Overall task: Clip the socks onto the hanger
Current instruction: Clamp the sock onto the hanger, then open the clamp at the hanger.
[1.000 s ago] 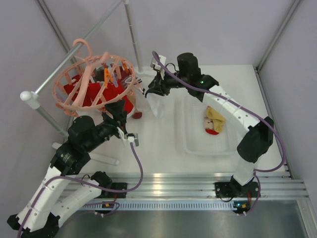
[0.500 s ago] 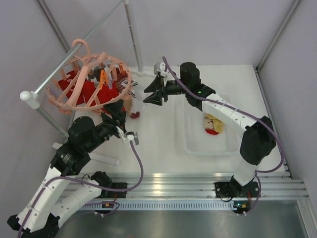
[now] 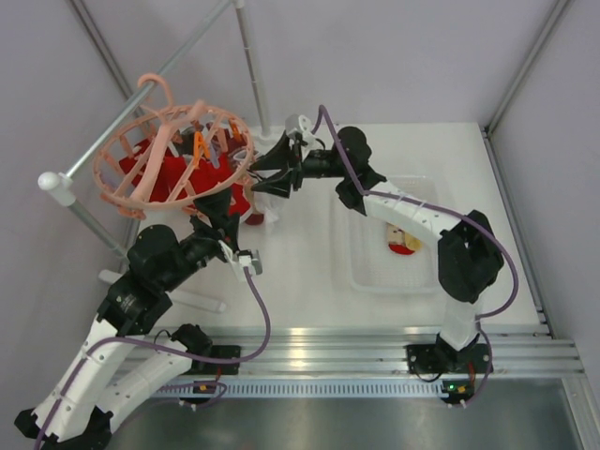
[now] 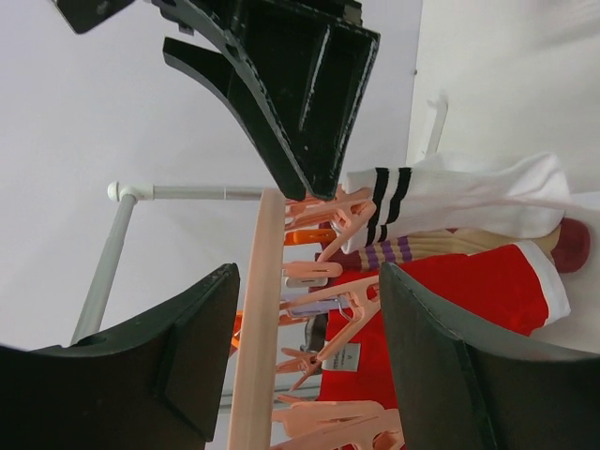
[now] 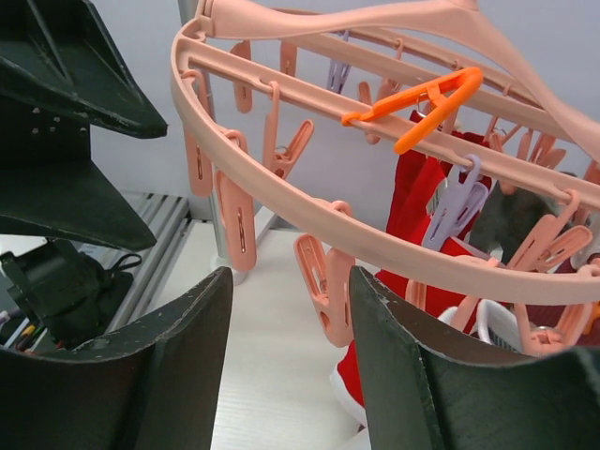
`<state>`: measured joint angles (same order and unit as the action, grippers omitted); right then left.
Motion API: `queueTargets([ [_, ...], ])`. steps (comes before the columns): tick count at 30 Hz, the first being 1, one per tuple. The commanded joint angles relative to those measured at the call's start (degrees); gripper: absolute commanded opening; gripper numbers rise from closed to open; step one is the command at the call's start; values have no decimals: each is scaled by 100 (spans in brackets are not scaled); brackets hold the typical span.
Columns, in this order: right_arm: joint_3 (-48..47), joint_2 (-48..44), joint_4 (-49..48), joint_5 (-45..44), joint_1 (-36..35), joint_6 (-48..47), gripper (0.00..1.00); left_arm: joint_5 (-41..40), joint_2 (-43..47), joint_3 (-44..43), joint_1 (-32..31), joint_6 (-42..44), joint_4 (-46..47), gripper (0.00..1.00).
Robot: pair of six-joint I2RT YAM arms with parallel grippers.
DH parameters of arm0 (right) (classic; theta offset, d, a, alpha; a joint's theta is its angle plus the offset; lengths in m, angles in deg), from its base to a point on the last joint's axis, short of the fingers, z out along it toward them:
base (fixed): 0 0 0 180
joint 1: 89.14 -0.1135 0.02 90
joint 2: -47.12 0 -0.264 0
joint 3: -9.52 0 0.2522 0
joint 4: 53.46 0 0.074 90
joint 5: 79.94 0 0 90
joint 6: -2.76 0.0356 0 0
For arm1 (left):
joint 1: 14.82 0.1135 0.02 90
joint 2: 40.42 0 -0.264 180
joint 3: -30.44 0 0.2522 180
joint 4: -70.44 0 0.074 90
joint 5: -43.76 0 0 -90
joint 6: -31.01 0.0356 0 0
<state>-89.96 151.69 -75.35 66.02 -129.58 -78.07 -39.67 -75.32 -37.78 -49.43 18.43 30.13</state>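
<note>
The peach-pink hanger [image 3: 141, 192] hangs from the rail at the back left, with red socks [image 3: 173, 178] clipped inside it. My left gripper [image 3: 217, 199] is open below its near rim; in the left wrist view the rim bar [image 4: 258, 328] runs between the jaws [image 4: 309, 356] without contact. A white sock with black stripes [image 4: 450, 202] hangs at the clips beside a red sock [image 4: 441, 300]. My right gripper [image 3: 267, 173] is open at the hanger's right rim. In the right wrist view a peach clip [image 5: 323, 281] hangs between its jaws [image 5: 291, 356]. A mustard and red sock [image 3: 405, 239] lies in the tray.
A clear plastic tray [image 3: 361, 272] sits on the white table at the right. The grey metal rail [image 3: 122, 112] and its upright post [image 3: 251, 66] stand at the back left. An orange clip [image 5: 422, 103] sits among the peach ones.
My right gripper moved left to the hanger rim and no longer holds the white sock, which now hangs at the hanger. The hanger swung slightly. The left arm barely moved.
</note>
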Motion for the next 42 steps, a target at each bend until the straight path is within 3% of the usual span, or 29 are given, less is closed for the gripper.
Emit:
queueTargets([
  [1,-314,133,-302,-164,-227,-187,52,-6,27,5,-19,-140,431,66],
  [9,-438,335,129,-779,-438,-723,54,-50,44,5,-11,-210,448,66],
  [25,-702,801,-90,-982,-578,-521,58,-182,-105,-162,-19,-465,510,65],
  [27,-675,801,-82,-965,-578,-530,54,-165,-123,-179,-19,-465,501,65],
  [31,-605,661,41,-886,-561,-565,30,-103,-123,-206,-19,-483,475,65],
  [34,-569,477,383,-737,-517,-714,18,-15,-149,-293,-19,-571,405,63],
  [42,-701,-59,1754,-61,-508,-1356,0,450,-421,-863,-19,-799,-184,48],
])
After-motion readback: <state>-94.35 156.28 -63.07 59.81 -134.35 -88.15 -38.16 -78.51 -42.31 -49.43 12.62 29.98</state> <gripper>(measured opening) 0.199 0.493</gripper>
